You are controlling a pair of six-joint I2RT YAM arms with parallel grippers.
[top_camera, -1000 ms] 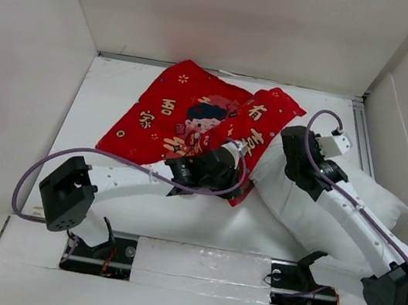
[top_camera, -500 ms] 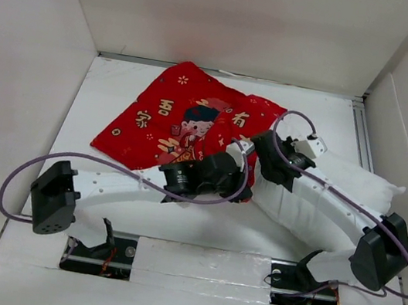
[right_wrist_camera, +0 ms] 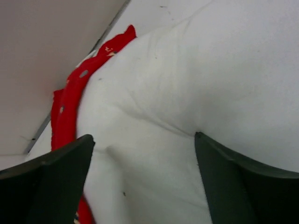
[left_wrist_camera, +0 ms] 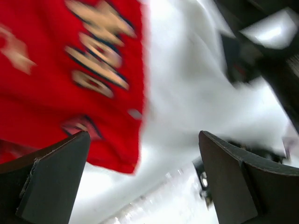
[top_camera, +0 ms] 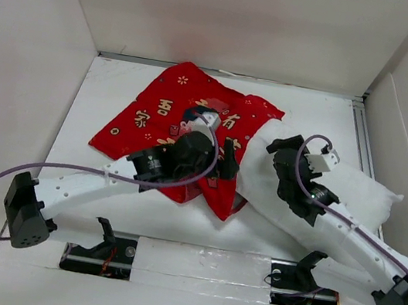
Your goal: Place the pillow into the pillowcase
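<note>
Two spread, empty units, the left end effector (left_wrist_camera: 142, 140) and the right end effector (right_wrist_camera: 144, 137), are held where the pillow (top_camera: 354, 189), lying at the right of the worktop (top_camera: 117, 83), meets the pillowcase (top_camera: 164, 107) at centre, seemingly so that a grip can be taken there.

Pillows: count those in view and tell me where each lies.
1. The pillow lies right of centre, under the right arm, its left end against the pillowcase. Nothing suggests another hidden.
</note>
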